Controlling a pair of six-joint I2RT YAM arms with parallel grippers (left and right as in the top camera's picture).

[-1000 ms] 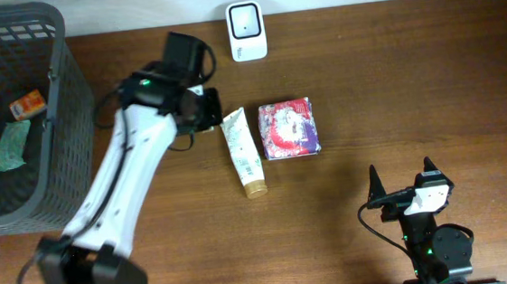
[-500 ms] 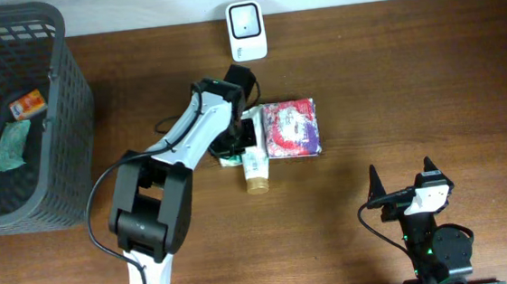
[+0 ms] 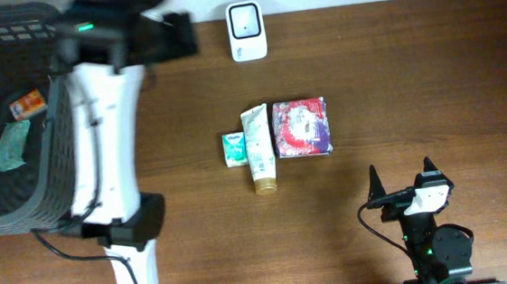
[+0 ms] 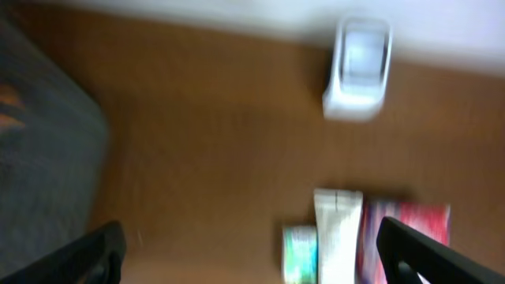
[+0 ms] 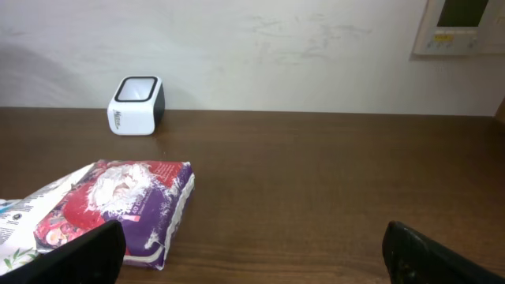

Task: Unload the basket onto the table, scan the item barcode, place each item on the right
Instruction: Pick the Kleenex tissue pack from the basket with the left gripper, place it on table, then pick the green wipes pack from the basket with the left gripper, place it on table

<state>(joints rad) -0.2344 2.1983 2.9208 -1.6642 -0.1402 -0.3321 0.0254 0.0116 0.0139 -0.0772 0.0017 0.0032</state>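
the right gripper sat nearest the robot's base, at the front right of the brown wooden table. its two black fingers were spread wide apart, with nothing between them.

three items lay side by side further in, at mid-table:
- a small green-and-white carton, on the left.
- a white squeeze tube with a gold cap, just beside the carton, cap end toward the front.
- a soft red, purple and white pack, lying flat against the tube's right side.

no gripper touched any of these items. no barcode could be made out on them.

the white box-shaped barcode scanner stood at the far edge of the table by the pale wall, well apart from the three items.

the left gripper was at the far left, between the scanner and the dark grey mesh basket, and was blurred in the overhead view. in the left wrist view its fingers stood wide apart and held nothing.

the basket contained a small orange box and a green packet.
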